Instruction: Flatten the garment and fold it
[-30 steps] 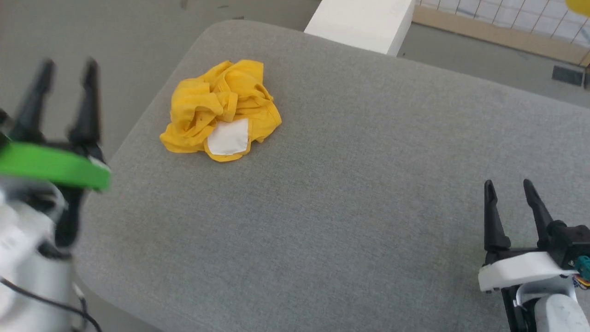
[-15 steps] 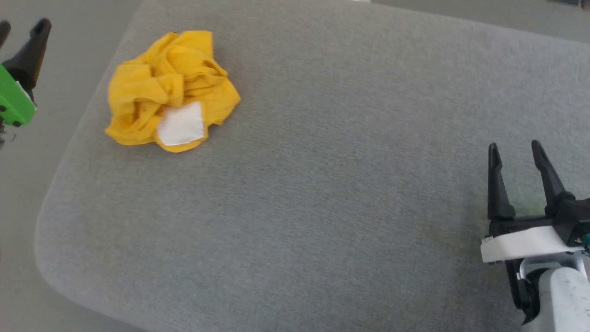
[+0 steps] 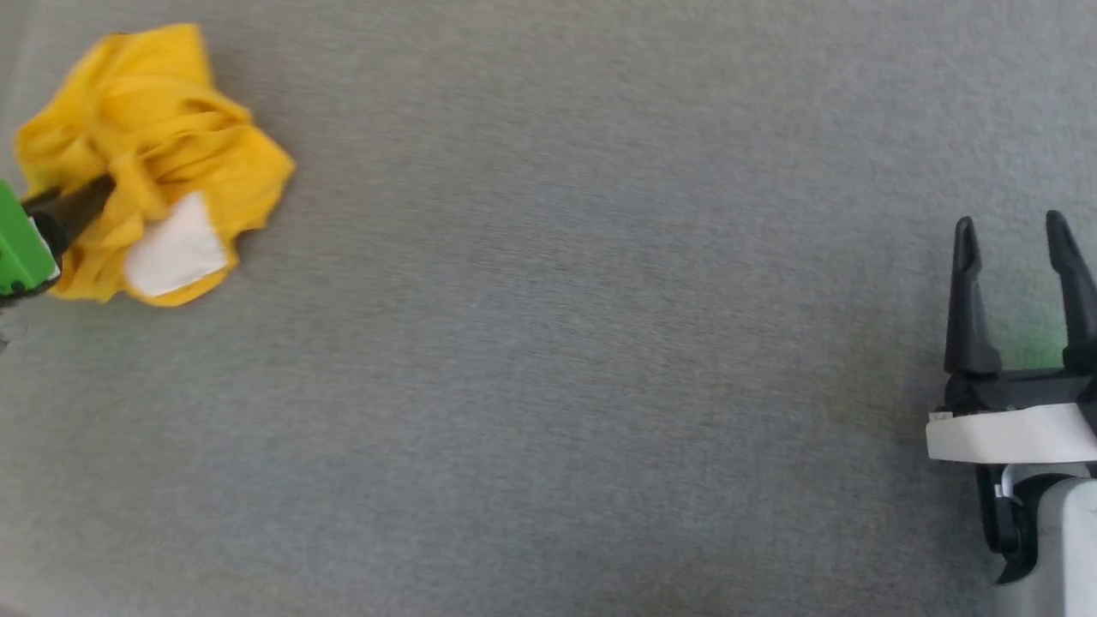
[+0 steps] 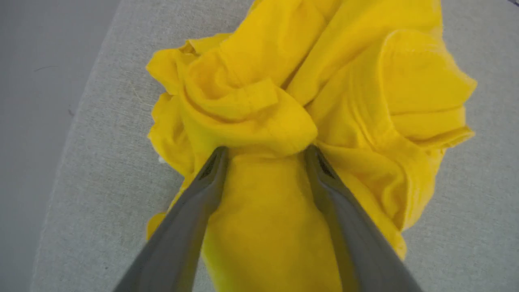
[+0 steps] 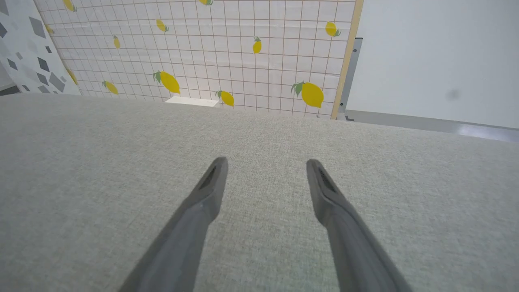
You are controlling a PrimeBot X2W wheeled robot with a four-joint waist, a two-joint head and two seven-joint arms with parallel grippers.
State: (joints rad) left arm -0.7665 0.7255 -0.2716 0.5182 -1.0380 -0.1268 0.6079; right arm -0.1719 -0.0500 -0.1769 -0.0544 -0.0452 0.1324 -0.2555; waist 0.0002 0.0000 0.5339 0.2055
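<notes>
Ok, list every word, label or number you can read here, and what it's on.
None can be read.
The white patch on the garment looks blank.
The lemon-print panel carries pictures and grid lines, no lettering.

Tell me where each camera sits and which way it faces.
Head view: on the head, looking down at the grey surface; right gripper lower right, left gripper at the garment.
Left wrist view: along its open fingers into the garment.
Right wrist view: along its open fingers, across the surface toward a lemon-print panel.
Head and left wrist views share the garment.
</notes>
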